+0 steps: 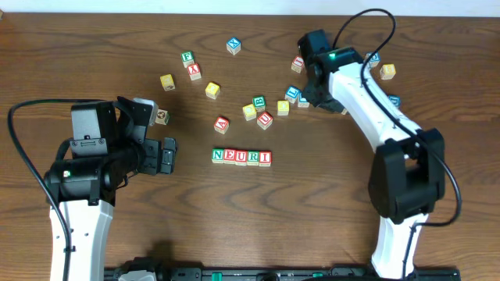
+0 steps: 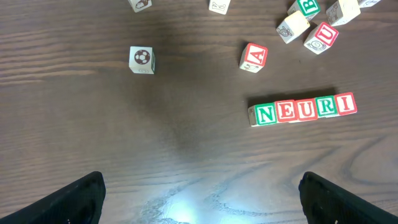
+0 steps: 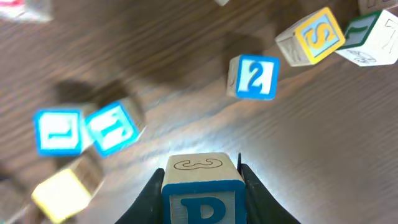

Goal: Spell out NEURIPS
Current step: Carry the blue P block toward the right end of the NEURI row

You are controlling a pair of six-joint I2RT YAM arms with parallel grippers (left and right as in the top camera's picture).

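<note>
A row of cubes spelling N, E, U, R, I [image 1: 241,157] lies at the middle of the table; it also shows in the left wrist view [image 2: 303,109]. My right gripper [image 3: 202,186] is shut on a blue-bordered P cube [image 3: 203,196], held above the table at the back right [image 1: 316,74]. A yellow-bordered S cube [image 3: 314,35] lies beyond it in the right wrist view. My left gripper [image 2: 199,199] is open and empty, left of the row [image 1: 166,154].
Loose cubes lie scattered behind the row: a red A cube [image 1: 222,123], a red U cube [image 1: 265,119], a green B cube [image 1: 258,102], yellow cubes [image 1: 212,89], and blue number cubes [image 3: 254,77] near my right gripper.
</note>
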